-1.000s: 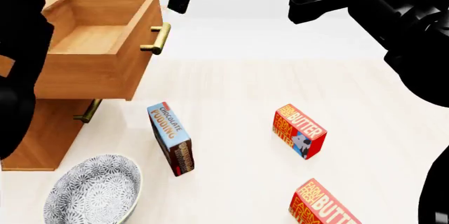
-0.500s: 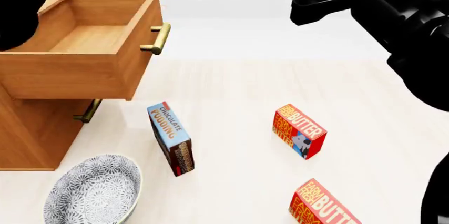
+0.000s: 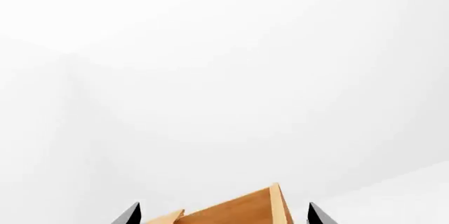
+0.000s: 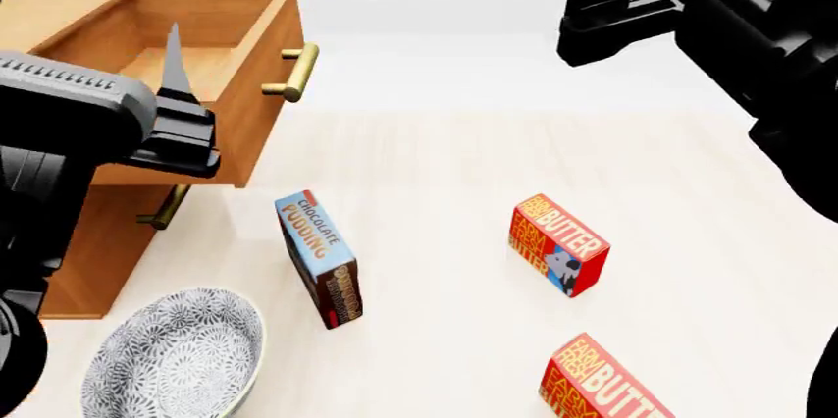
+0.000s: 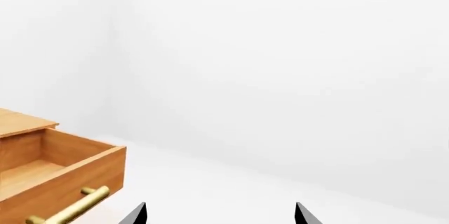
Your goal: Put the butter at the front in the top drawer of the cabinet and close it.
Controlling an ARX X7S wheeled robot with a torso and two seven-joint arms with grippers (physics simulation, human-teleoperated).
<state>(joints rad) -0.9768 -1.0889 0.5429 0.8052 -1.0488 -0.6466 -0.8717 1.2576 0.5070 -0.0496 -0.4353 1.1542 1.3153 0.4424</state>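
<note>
1. Change noted: your left arm (image 4: pixel 92 124) has swung back into the head view and now sits across the front of the top drawer (image 4: pixel 242 65); half a second ago that drawer face was unobstructed.
2. Left claw (image 3: pixel 223 214): the left wrist view shows only two dark tips set well apart with nothing between them, so it reads as wide and empty. It points over the drawer's wooden edge toward blank wall.
3. Right claw (image 5: pixel 221 213): its tips are likewise spread wide and it carries nothing. In the head view the right arm (image 4: pixel 733 35) has drifted slightly but remains raised at the far side, well apart from every box.
4. The top drawer stands pulled out of the cabinet (image 4: pixel 78 241), interior bare, brass handle (image 4: pixel 296 72) clear of contact.
5. The butter (image 4: pixel 605 384) to be moved lies on the counter (image 4: pixel 445 163) at the near edge of the head view, partly cut off. The second butter box (image 4: pixel 559 244) lies just beyond it, unmoved.
6. The pudding box (image 4: pixel 320 259) and the patterned bowl (image 4: pixel 177 354) have not shifted.
7. Finding: opening appears complete; no pickup has begun. In my judgement you should bring the right arm down to the near box, as it is the closer arm.
</note>
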